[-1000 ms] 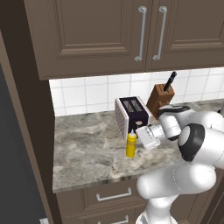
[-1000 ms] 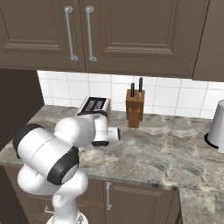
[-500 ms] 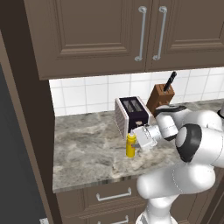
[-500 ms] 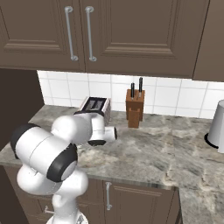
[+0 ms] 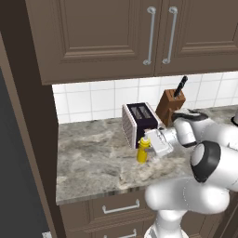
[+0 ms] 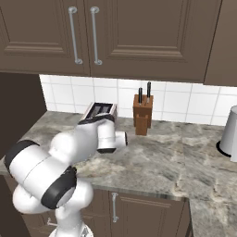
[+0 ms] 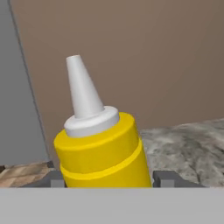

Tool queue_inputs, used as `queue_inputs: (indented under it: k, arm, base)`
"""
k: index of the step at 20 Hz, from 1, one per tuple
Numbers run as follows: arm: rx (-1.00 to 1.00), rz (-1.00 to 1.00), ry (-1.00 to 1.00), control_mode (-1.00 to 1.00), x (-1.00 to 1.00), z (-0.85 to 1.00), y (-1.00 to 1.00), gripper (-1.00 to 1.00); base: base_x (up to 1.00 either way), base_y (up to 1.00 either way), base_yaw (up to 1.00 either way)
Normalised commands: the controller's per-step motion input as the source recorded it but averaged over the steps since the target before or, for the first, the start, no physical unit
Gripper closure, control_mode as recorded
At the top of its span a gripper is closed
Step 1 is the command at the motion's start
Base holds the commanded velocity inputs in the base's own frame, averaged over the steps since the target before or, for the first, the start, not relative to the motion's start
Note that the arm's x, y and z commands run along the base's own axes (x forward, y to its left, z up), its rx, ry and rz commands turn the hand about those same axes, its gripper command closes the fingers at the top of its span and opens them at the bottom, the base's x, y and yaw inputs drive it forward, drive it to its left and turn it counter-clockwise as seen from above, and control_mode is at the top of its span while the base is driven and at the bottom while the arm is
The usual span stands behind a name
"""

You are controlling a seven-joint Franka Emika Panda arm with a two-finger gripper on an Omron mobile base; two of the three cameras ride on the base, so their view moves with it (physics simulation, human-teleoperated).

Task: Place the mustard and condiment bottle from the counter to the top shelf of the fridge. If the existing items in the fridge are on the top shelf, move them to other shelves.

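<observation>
The mustard (image 5: 142,153), a slim yellow squeeze bottle with a pale cone nozzle, is held slightly above the grey marbled counter (image 5: 93,158) just in front of the toaster. My gripper (image 5: 147,148) reaches it from the right at body height. In the hand view the mustard (image 7: 100,153) sits between the two fingertips (image 7: 56,179), which press against its sides; my gripper (image 7: 111,180) is shut on it. The bottle's base is just off the stone. The condiment bottle is out of view, and so are the fridge's shelves.
A dark toaster (image 5: 139,122) stands right behind the mustard, with a wooden knife block (image 5: 169,103) to its right. A tall brown panel (image 5: 32,139) closes the counter's left end. A grey cylindrical appliance (image 6: 230,134) sits far right. Wall cabinets hang overhead.
The fingers have closed from wide open onto the mustard's sides. The hand has edged slightly up and right, and the bottle has moved with it.
</observation>
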Motion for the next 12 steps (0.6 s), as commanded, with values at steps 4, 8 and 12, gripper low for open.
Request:
queue_inputs:
  k: [4, 8, 12]
  arm:
    - [0.06, -0.05, -0.01, -1.00, -0.80, 1.00, -0.36, 1.00]
    - [0.03, -0.11, 0.00, -1.00, -0.96, 1.00, -0.21, 1.00]
    - [0.00, -0.14, 0.02, -1.00, -1.00, 1.00, -0.04, 1.00]
  base:
    - [0.00, 0.00, 0.00]
    - [0.00, 0.00, 0.00]
    - [0.00, 0.00, 0.00]
